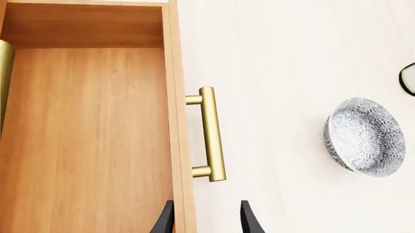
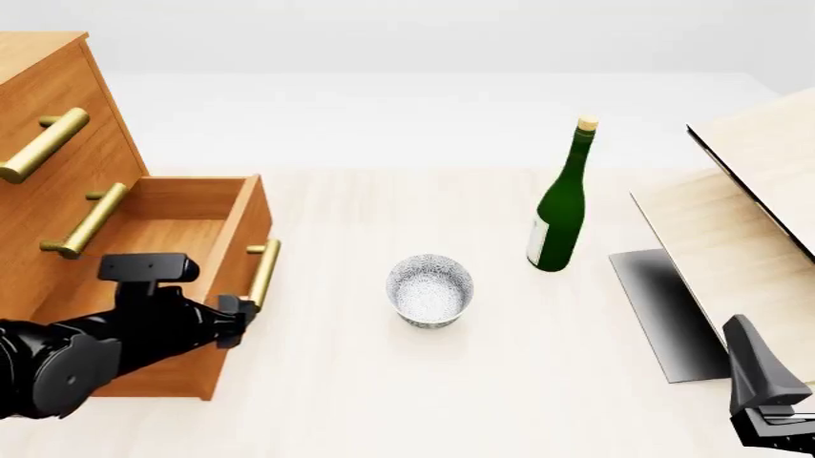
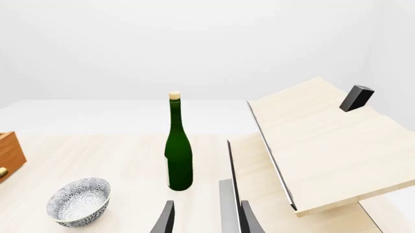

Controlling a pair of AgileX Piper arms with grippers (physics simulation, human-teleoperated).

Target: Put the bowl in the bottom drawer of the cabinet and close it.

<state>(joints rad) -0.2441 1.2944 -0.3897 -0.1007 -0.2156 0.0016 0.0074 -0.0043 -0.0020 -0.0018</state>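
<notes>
Bowl (image 2: 430, 290): speckled white-grey, upright on the pale table (image 2: 382, 401), near the middle, empty, free of both grippers. Bottom drawer (image 2: 191, 277) of the cabinet (image 2: 52, 124): pulled out, interior bare wood, brass bar handle (image 2: 262, 272) on its front facing the bowl. Two upper drawers: shut. Left gripper (image 1: 205, 221): hovering by the drawer's front panel close to the handle, fingers parted and holding nothing; one fingertip over the drawer's inside, the other outside it. Right gripper (image 3: 206, 218): low at the table's near right, well apart from the bowl, fingers spread, empty. Green bottle (image 2: 562, 201): upright, right of the bowl. Pale wood panels (image 2: 745, 205): tilted, far right.
</notes>
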